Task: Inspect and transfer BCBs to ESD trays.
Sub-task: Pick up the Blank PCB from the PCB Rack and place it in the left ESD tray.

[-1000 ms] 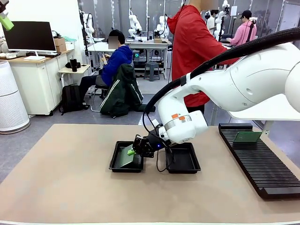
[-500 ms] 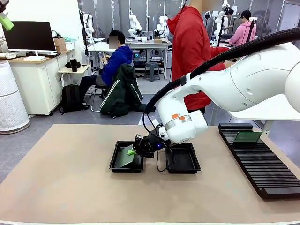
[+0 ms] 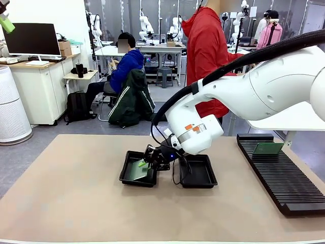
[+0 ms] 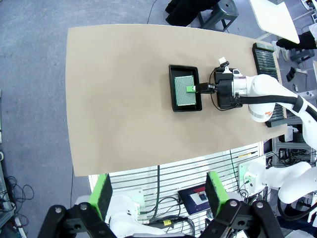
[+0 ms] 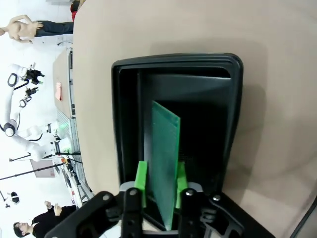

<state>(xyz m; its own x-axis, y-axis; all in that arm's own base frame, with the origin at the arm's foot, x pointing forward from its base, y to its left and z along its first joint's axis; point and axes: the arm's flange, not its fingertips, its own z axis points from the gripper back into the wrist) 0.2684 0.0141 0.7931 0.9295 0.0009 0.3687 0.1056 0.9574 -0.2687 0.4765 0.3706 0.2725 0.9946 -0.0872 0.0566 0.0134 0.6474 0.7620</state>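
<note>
**A:** Where is the BCB (image 5: 166, 148)?

**B:** Low inside the ESD tray (image 5: 173, 60), its near edge between the right tool's (image 5: 161, 167) green pads (image 5: 141, 178). Whether they pinch it, I cannot tell.

**A:** What remains?

**B:** Probably letting go. The second tray (image 3: 199, 173), just beside that tray, holds no board. Another board (image 3: 268, 148) stands in the rack (image 3: 284, 178) beyond. The left tool (image 4: 157, 193) hangs open, high above.

Right gripper (image 5: 161, 172): pads flank BCB (image 5: 166, 144), contact unclear; board's near edge hidden between them. Slotted rack (image 3: 278, 175) cut off at the front view's right edge.
</note>
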